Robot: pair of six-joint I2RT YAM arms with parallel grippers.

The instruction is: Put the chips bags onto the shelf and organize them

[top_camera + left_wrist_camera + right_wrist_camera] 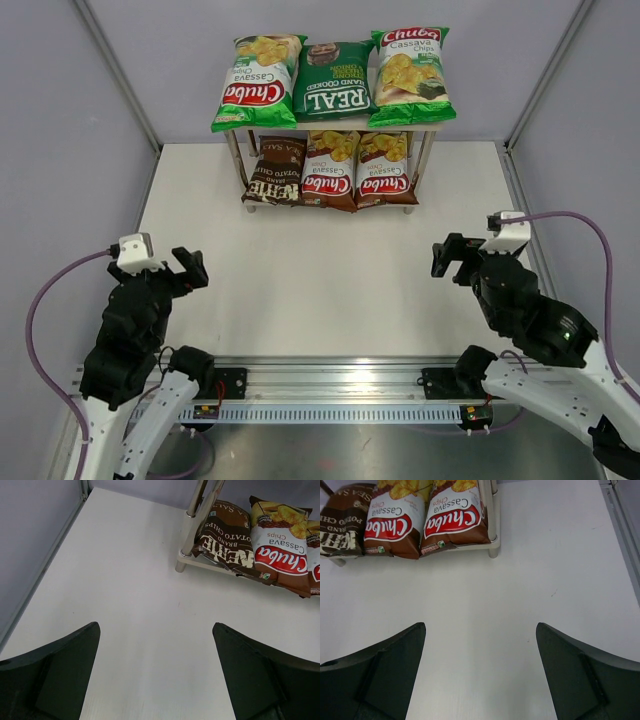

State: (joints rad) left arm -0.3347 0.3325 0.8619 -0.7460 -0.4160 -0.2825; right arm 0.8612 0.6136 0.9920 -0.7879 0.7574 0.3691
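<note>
The shelf (424,155) stands at 12 o'clock on the worktop (320,290). Its upper tier carries a light-green Chuba bag (258,82), the REAL bag (332,80) and a second light-green Chuba bag (410,75); its lower tier carries the Kettle bag (277,172) and two brown Chuba bags (330,170) (384,168). The left gripper (155,630) at 9 o'clock and the right gripper (480,627) at 4 o'clock are both released, jaws wide, grasping nothing, well apart from the shelf.

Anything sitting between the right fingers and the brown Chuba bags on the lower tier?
Nothing visible. Only white table separates the open right fingers from the two brown Chuba bags on the shelf, lower tier.
</note>
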